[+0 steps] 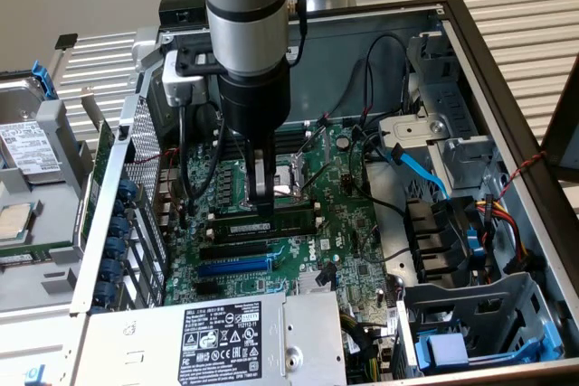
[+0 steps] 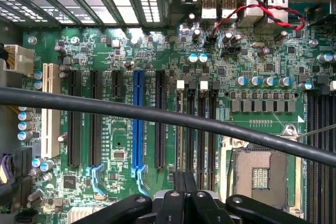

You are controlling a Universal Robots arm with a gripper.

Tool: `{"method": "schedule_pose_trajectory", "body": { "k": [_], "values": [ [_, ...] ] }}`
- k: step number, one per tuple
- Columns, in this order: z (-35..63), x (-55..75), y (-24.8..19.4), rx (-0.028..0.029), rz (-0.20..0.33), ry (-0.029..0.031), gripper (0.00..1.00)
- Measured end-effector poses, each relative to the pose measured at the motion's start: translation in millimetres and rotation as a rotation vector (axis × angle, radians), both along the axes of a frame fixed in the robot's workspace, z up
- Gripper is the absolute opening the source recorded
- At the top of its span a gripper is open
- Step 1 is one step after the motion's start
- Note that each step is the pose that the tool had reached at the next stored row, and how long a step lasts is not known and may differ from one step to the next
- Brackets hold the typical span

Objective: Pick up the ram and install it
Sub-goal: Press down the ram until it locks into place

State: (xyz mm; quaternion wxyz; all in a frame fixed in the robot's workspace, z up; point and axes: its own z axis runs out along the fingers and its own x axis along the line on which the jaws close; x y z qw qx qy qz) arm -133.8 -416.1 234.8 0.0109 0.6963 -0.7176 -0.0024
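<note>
Green motherboard; closed gripper over slim ram.

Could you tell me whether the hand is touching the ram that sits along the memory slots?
Touching. In the exterior view the hand, its fingers together, comes down onto the top edge of the ram, with no gap between them.

Green ram — black slot

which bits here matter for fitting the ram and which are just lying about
Job: long narrow green ram stick; robot's hand, right over it; long black memory slots.
Lying about: blue expansion slot; silver labelled power supply box; blue flat cable; grey hard drive.
</note>
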Motion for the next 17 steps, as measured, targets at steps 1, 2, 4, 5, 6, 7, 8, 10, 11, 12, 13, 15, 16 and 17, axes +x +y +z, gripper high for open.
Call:
{"method": "schedule_pose_trajectory", "body": {
  "k": [1, 2, 4, 5, 6, 7, 8, 10, 11, 12, 13, 15, 16, 17],
  "values": [
    [-0.4, 0.0, 0.0, 0.0002, 0.0, 0.0, 0.11],
    [-0.7, 0.0, 0.0, 0.0002, 0.0, 0.0, 0.11],
    [-1.4, -0.2, 0.0, 0.0003, 0.0, 0.0, 0.11],
    [-1.6, -0.3, 0.0, 0.0002, 0.0, 0.0001, 0.11],
    [-1.9, -0.3, 0.0, 0.0003, 0.0, 0.0001, 0.11],
    [-2.2, -0.4, 0.0, 0.0003, 0.0, 0.0, 0.11],
    [-2.5, -0.5, 0.0, 0.0003, 0.0, 0.0, 0.11],
    [-2.7, -0.7, 0.0, 0.0002, 0.0, 0.0001, 0.11],
    [-2.9, -0.7, 0.0, 0.0002, 0.0, 0.0001, 0.11],
    [-3.3, -0.8, 0.0, 0.0003, 0.0, 0.0, 0.11],
    [-3.5, -0.8, 0.0, 0.0002, 0.0, 0.0001, 0.11],
    [-3.8, -0.9, 0.0, 0.0, 0.0, 0.0002, 0.11],
    [-3.8, -0.9, 0.0, 0.0001, 0.0, 0.0001, 0.11],
    [-3.9, -0.9, 0.0, 0.0002, 0.0, 0.0001, 0.11]
  ]
}}
